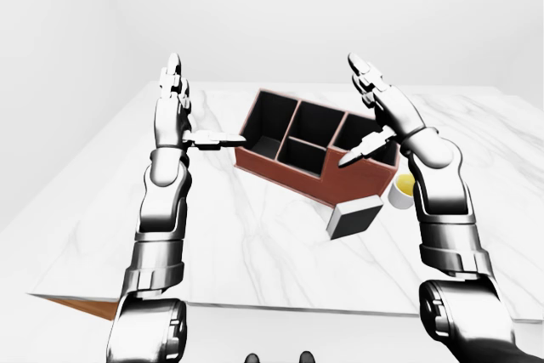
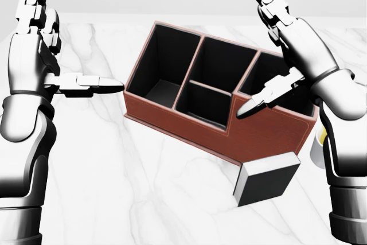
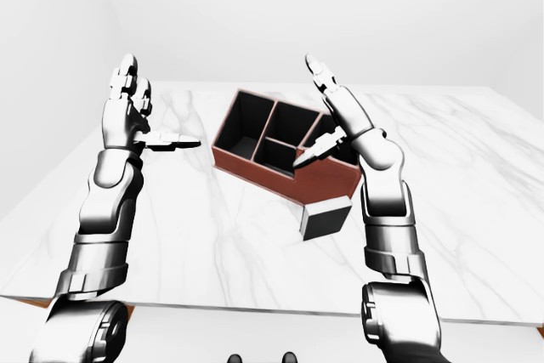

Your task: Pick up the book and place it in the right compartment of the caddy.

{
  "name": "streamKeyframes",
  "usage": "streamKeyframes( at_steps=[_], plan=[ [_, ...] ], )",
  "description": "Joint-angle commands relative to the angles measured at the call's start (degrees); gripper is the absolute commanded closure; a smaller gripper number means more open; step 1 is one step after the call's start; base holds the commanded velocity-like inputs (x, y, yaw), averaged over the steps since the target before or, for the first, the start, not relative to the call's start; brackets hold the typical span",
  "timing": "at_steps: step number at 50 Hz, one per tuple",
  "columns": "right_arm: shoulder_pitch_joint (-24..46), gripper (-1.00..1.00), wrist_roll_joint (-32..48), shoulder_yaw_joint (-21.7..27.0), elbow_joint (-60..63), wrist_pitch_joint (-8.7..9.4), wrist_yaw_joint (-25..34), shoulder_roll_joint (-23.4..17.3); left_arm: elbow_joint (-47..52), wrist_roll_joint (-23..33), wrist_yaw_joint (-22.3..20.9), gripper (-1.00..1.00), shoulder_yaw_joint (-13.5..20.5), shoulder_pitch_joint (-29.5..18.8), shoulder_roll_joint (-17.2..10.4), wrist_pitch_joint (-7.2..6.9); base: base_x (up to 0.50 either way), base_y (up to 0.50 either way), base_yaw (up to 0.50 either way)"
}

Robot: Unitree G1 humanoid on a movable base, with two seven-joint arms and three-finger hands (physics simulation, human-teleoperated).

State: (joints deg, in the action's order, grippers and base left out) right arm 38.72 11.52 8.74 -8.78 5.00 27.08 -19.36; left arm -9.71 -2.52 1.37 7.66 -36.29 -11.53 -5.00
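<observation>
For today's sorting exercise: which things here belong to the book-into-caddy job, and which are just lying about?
Job: book, caddy, left hand, right hand.
Lying about: cup, table.

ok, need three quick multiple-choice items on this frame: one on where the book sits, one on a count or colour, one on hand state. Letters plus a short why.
1. Where is the book in the head view?
A. On the table, against the caddy's lower right wall
B. Inside the caddy's left compartment
C. Held in the left hand

2. How many open compartments does the caddy show?
A. Two
B. Four
C. Six

3. What state are the hands in?
A. Both shut on the book
B. Left shut on the caddy, right open
C. Both open and holding nothing

Key:
1 A: the dark book lies on the marble table just below the caddy's reddish-brown wall.
2 B: one large compartment at left, two smaller in the middle, one at right.
3 C: the left hand and right hand are raised with fingers spread, nothing between them.
</observation>
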Motion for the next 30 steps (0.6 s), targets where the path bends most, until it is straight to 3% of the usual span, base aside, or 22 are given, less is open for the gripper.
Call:
streamKeyframes(
  at_steps=[1, 11, 22, 26, 30],
  plan=[
    [-0.14, -1.00, 0.40, -0.21, -0.41, 0.00, 0.49, 0.17, 0.16, -0.09, 0.23, -1.00, 0.08, -0.12, -0.01, 0.00, 0.20, 0.01, 0.00],
    [-0.88, -1.00, 1.27, -0.46, -0.03, 0.00, 0.41, 0.43, 2.28, -0.19, 0.18, -1.00, 0.06, 0.65, 0.01, 0.00, 0.18, 0.01, 0.00],
    [-4.52, -1.00, 10.96, -1.53, 6.46, 0.00, 1.60, 0.40, 1.64, -0.22, 0.11, -1.00, 0.08, 0.68, 0.08, 0.00, 0.00, 0.00, 0.00],
    [-5.04, -1.00, 17.49, -2.24, 7.22, -6.09, 0.63, 0.28, 1.76, -0.27, 0.06, -1.00, 0.03, 0.89, 0.15, 0.00, 0.00, 0.00, 0.00],
    [-5.46, -1.00, 20.35, -2.17, 8.76, -8.54, 1.50, 1.00, 1.38, -0.21, -0.16, -1.00, 0.01, 1.07, 0.18, 0.00, 0.00, 0.00, 0.00]
  ],
)
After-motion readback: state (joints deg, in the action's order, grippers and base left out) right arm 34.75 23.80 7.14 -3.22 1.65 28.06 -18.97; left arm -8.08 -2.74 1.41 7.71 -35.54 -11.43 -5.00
